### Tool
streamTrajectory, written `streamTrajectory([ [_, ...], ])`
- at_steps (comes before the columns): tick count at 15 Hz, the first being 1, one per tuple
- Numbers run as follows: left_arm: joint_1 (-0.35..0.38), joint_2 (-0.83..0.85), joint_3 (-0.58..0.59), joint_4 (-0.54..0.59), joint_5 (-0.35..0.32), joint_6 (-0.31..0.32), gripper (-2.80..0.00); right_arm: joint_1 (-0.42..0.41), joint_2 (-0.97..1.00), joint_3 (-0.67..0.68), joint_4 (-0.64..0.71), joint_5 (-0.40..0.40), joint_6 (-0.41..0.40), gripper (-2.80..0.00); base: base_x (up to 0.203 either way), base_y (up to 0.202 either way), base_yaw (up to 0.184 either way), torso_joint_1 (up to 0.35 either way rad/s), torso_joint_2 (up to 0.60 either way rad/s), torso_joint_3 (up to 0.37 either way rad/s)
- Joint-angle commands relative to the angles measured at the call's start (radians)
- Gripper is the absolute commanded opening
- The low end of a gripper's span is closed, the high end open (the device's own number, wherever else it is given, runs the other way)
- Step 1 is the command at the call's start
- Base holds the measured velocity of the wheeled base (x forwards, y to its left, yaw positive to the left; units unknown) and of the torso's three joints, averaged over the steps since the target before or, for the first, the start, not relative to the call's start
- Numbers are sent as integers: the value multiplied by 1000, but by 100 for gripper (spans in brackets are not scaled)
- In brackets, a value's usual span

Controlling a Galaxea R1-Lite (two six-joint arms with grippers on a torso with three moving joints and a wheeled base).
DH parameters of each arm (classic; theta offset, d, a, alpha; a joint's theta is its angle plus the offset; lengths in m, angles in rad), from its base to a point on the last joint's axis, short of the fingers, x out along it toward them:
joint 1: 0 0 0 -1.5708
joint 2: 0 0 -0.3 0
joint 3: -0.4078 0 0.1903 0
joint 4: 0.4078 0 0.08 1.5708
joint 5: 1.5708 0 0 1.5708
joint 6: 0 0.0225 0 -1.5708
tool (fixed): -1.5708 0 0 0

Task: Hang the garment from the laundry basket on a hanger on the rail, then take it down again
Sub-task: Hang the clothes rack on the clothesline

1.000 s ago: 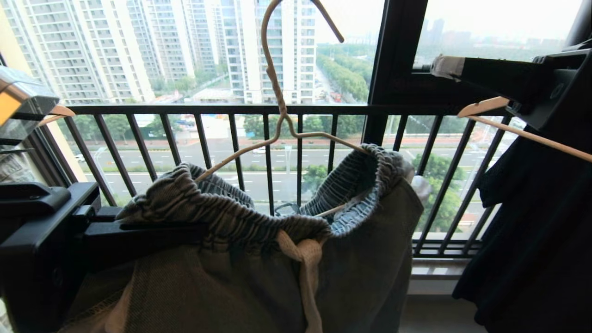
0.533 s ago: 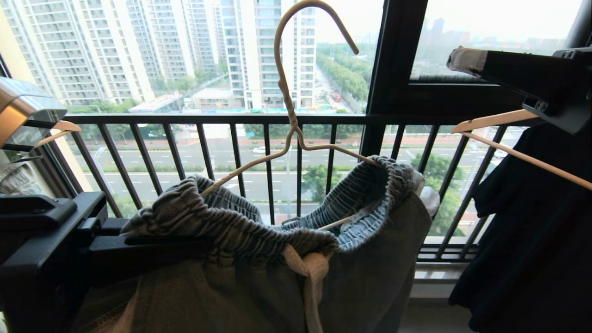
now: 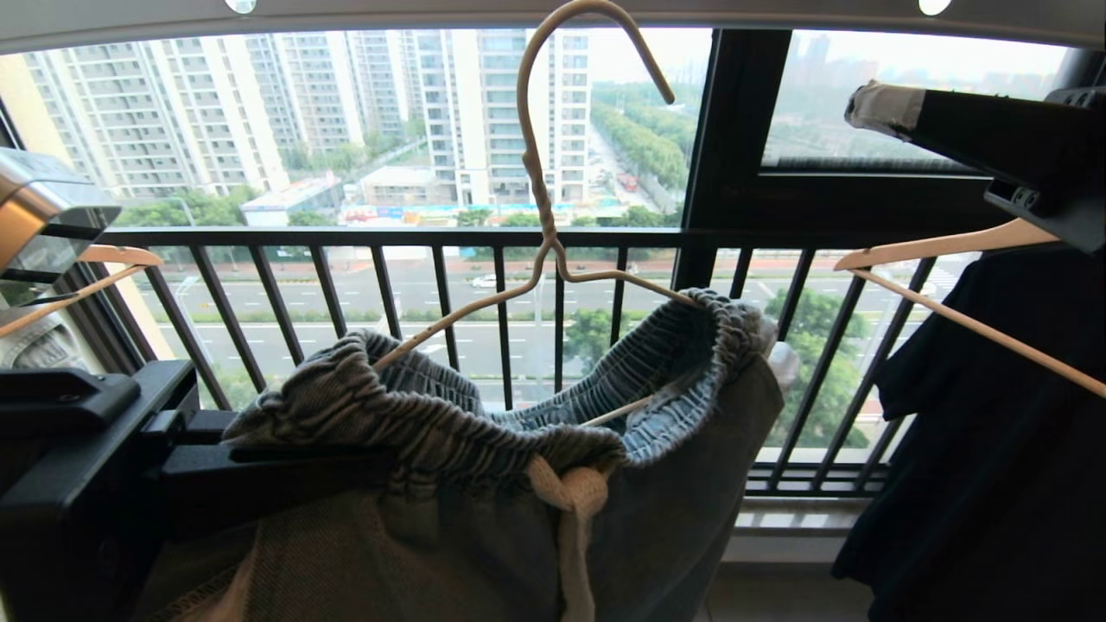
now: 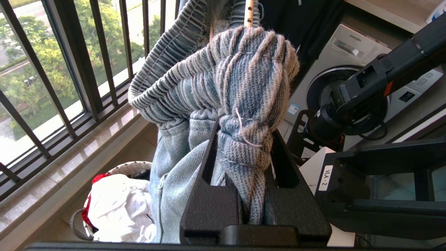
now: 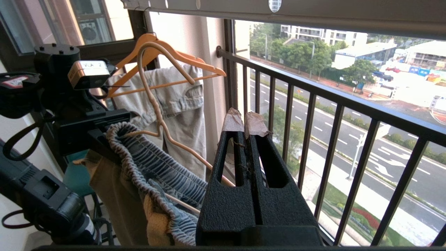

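1. Below the wide grey metal rail [image 3: 553, 12] pierced with round holes, the thin cream-white wire hanger [image 3: 540, 164] is standing upright, its long hooked neck reaching up to the rail's lower edge; whether the hook is touching the bar cannot be told
2. Washed blue-grey denim shorts [image 3: 484, 484] are hanging on that hanger, the ribbed elastic waistband gaping open over both wire shoulders and the cream fringed drawstring [image 3: 572, 510] dangling down the front
3. At the lower left of the head view, the left gripper [image 4: 242, 146] is clamping a bunched fold of the waistband between its 2 black fingers [image 4: 209, 164], and the wrist view is showing the cloth pinched tight
4. High on the right, the right gripper [image 5: 244, 122] is pointing toward the black barred window railing [image 3: 518, 238], its 2 taped tips pressed together on nothing, well apart from the shorts
5. Down by the floor, the small round laundry basket [image 4: 130, 167] is sitting beside the window sill with white and red cloth inside, seen only in the left wrist view
6. On the far right, a black shirt [image 3: 994, 432] is hanging from a thick light wooden hanger [image 3: 942, 246]
7. On the far left, a pale green-grey denim piece [image 5: 181, 104] is hanging on another wooden hanger [image 5: 163, 59]
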Motion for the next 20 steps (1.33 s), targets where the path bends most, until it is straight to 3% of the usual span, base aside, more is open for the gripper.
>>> streamTrajectory([
  [1, 0, -1, 0, -1, -3, -1, -280, 1, -3, -1, -1, 3, 2, -280, 0, 0, 0, 0, 0, 0],
  [4, -3, -5, 23, -39, -3, -4, -280, 1, -4, -4, 0, 4, 2, -280, 0, 0, 0, 0, 0, 0],
  [7, -19, -25, 104, -173, -2, -18, -280, 10, -28, -6, 16, 3, 2, -280, 0, 0, 0, 0, 0, 0],
  [9, -20, -84, 107, -175, 16, -74, -280, 13, -56, -13, 74, 5, 0, -280, 0, 0, 0, 0, 0, 0],
  [10, -20, -101, 92, -175, 57, -111, -280, 12, -54, -37, 101, 3, 0, -280, 0, 0, 0, 0, 0, 0],
  [12, -20, -137, 72, -166, 148, -115, -280, 13, -69, -52, 155, 2, -2, -280, 0, 0, 0, 0, 0, 0],
  [14, -19, -209, 70, -83, 200, -112, -280, 11, -85, -63, 171, 2, -2, -280, 0, 0, 0, 0, 0, 0],
  [17, -20, -273, 75, -18, 408, -111, -280, 11, -107, -62, 192, -1, -4, -280, 0, 0, 0, 0, 0, 0],
  [20, -16, -304, 71, -10, 481, -88, -280, 11, -112, -63, 193, -3, -5, -280, 0, 0, 0, 0, 0, 0],
])
